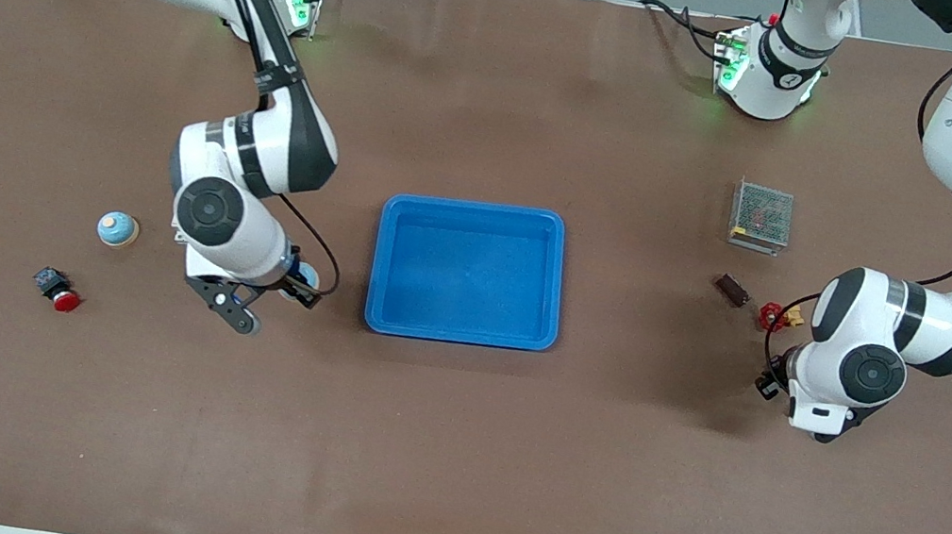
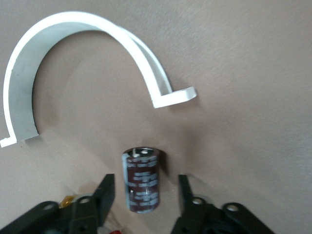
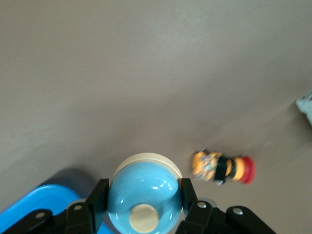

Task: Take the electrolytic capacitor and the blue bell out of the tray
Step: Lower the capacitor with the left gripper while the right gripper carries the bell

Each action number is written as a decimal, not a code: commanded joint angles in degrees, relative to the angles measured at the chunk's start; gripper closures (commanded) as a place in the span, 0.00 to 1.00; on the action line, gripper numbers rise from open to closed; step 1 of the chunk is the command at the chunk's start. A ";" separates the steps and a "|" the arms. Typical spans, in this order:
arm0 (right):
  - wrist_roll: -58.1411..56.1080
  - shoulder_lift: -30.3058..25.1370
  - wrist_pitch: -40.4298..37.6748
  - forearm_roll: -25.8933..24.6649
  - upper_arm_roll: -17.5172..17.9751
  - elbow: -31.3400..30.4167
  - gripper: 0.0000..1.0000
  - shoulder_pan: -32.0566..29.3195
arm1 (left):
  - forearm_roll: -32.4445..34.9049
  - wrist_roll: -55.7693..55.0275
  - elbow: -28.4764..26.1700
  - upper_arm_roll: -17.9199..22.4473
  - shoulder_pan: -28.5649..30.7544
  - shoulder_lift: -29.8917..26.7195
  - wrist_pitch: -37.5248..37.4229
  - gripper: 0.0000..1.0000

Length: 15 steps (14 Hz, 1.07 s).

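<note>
A light blue bell (image 3: 146,185) with a cream button on top sits between the fingers of my right gripper (image 3: 142,202), which is shut on it. In the front view this bell (image 1: 305,278) hangs over the table beside the blue tray (image 1: 477,210), at the tray's edge toward the right arm's end. The dark brown capacitor (image 2: 142,183) with pale printing lies on the brown table between the fingers of my left gripper (image 2: 145,179). That gripper is open, with a gap on each side. In the front view the left arm's wrist (image 1: 847,369) hides the capacitor.
A second blue bell (image 1: 117,228) and a red-capped push button (image 1: 57,289) lie toward the right arm's end. A curved white clamp (image 2: 73,48) lies close to the capacitor. A mesh box (image 1: 761,217), a small dark brown part (image 1: 732,289) and a red-yellow connector (image 1: 779,315) lie near the left arm.
</note>
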 commanded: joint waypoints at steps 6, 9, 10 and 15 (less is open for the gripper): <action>-11.22 -6.17 14.78 -4.01 0.82 -17.85 1.00 -6.24 | 0.02 0.29 8.44 -4.63 0.07 -3.76 -10.26 0.00; -15.17 -7.14 16.98 -4.19 0.82 -20.24 1.00 -8.35 | 0.02 1.60 14.49 -6.83 0.34 -3.85 -16.32 0.00; -16.31 -7.23 17.68 -4.19 0.82 -20.85 1.00 -9.05 | -0.06 3.26 16.00 -7.09 0.34 -3.94 -18.08 0.00; -19.84 -7.14 24.18 -4.28 0.74 -24.98 1.00 -10.82 | -2.61 14.95 16.71 -7.01 1.92 -9.20 -18.89 0.00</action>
